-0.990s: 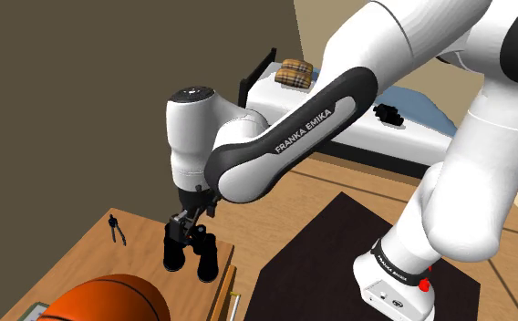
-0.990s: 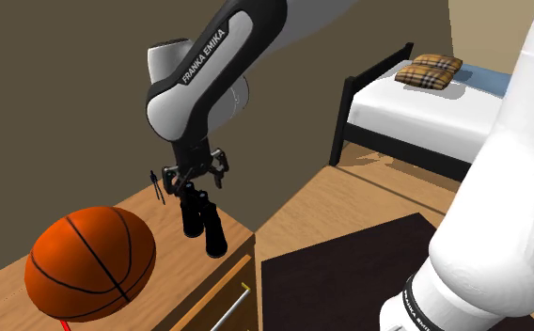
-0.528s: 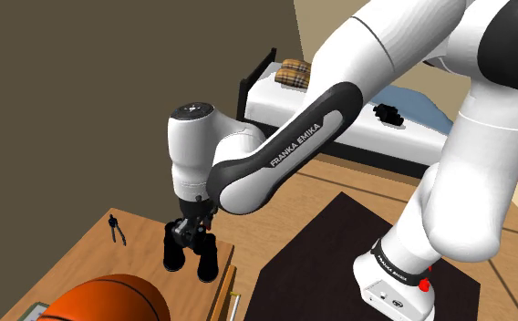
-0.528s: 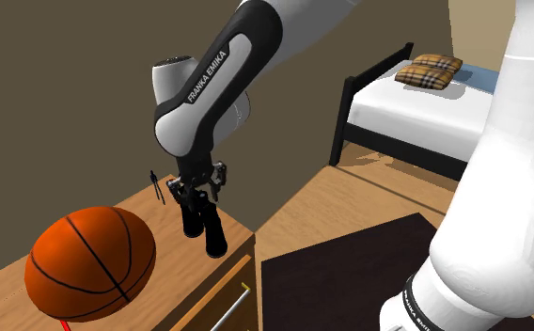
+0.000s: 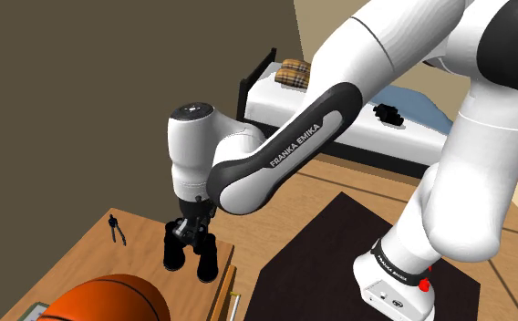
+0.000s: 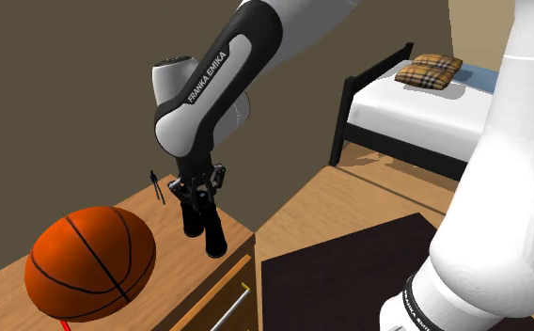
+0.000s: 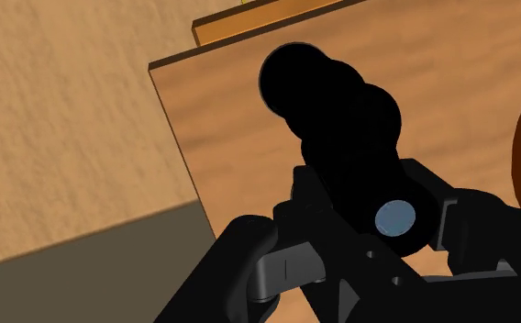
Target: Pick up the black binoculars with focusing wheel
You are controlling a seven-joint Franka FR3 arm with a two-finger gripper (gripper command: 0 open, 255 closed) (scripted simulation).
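In the shoulder view, the black binoculars (image 5: 207, 261) are standing on the wooden cabinet (image 5: 88, 253), just beside the basketball (image 5: 111, 299). In the second exterior view, the gripper (image 6: 197, 194) is clasping them from above, near the basketball. In the wrist view, its fingers (image 7: 249, 252) are pressing on both their sides.

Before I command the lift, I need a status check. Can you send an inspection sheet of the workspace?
Surface: wooden cabinet top.
Job's things: black binoculars standing upright on the top, near its edge.
Clutter: basketball and small dark compass, both apart from the binoculars.
Grippers: gripper down over the binoculars, shut on their upper part.
Cables: nothing seen.
Surroundings: bed with plaid pillow, dark rug, wood floor.
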